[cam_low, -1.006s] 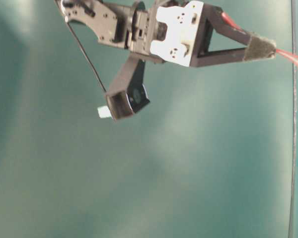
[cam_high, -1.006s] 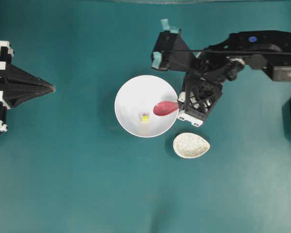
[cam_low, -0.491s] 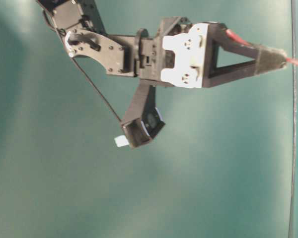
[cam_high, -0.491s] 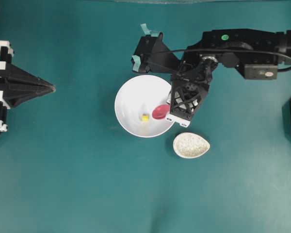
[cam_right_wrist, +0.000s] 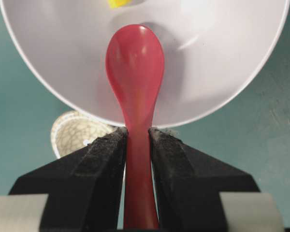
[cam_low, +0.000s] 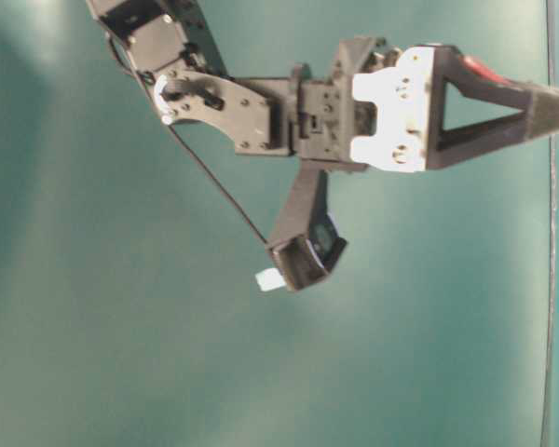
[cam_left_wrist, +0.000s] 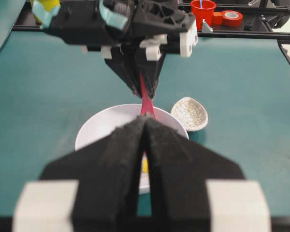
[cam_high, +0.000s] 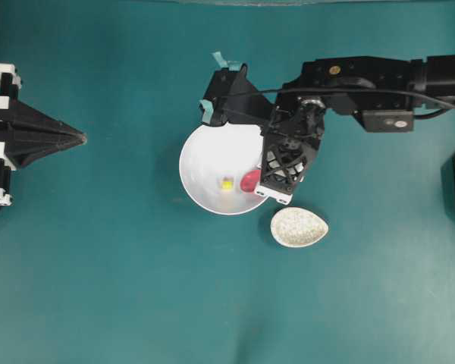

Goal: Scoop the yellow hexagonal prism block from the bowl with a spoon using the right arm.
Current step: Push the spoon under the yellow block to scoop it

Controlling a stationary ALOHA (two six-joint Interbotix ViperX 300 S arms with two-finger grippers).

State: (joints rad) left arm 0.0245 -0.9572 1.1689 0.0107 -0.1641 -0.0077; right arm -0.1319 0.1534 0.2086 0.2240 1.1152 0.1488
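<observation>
Teal cloth covers the bench (cam_high: 136, 288), the broadest thing in sight. Over its upper right stretches the right arm (cam_high: 379, 72), black with white parts and teal tape tabs, reaching down toward the middle. At the left edge the left tool (cam_high: 80, 138) rests well apart from everything, its dark padded fingers (cam_left_wrist: 121, 145) pressed together on nothing. Near the centre sits the bowl (cam_high: 201, 148), round, white and glossy. Just beside it, lower right, lies a speckled egg-shaped rest (cam_high: 299, 227). The right tool (cam_right_wrist: 137, 140) is clamped on the handle of the spoon (cam_right_wrist: 135, 72), its pads gripping either side, partly parted by the handle's width. The pinkish-red scoop hangs inside the bowl, on its right half. The yellow hexagonal prism block (cam_high: 227, 183) lies on the bowl's floor, just left of the scoop, whether touching I cannot tell.
</observation>
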